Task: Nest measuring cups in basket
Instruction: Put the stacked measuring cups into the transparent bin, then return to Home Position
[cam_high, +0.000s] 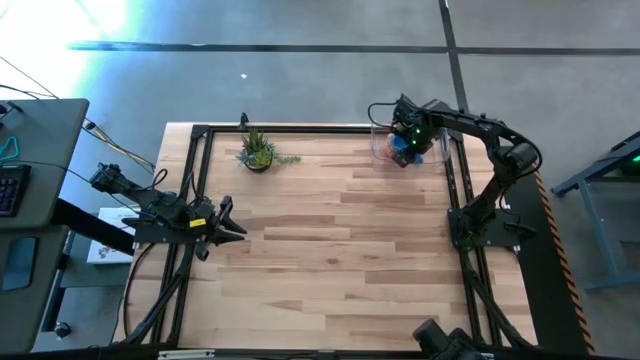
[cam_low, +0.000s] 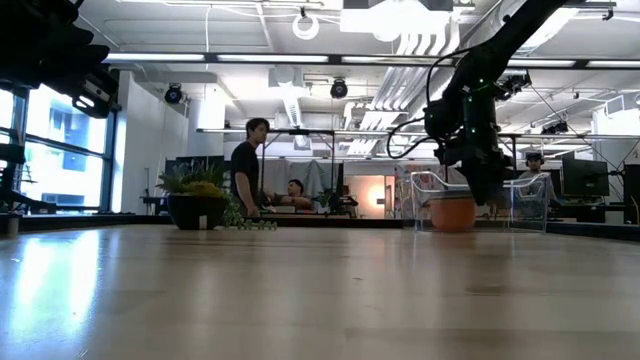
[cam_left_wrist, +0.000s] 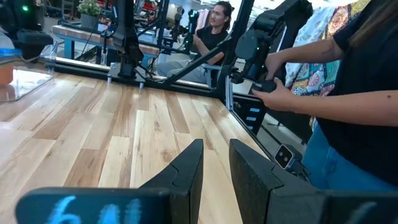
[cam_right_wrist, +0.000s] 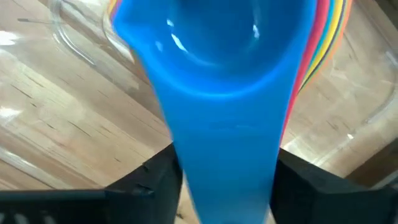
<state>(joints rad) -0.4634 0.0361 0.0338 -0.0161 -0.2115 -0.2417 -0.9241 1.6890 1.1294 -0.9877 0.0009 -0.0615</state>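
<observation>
Right gripper (cam_right_wrist: 227, 180) sits over the clear basket (cam_high: 440, 150) at the far right corner of the tabletop, its two dark fingers (cam_right_wrist: 155, 180) standing on either side of the flat handle of the blue cup (cam_right_wrist: 211, 68). Whether they grip that handle or have let go of it I cannot tell. The blue cup lies on top of a stack inside the basket; pink, orange-red and yellow rims (cam_right_wrist: 326, 31) peek out beside it, so the nesting looks close to done.

These cups look like thin, stiff plastic: very light, smooth and likely slippery, not fragile. The handle seems the sensible place to grip, across its flat width near the bowl, since the rounded bowl would probably squirt out of the fingers. A light cup may also cling to a pad or tip the stack when released.

Left gripper (cam_high: 225, 225) waits near the left edge, fingers slightly parted and empty. A small potted plant (cam_high: 257, 152) stands by the far edge.
</observation>
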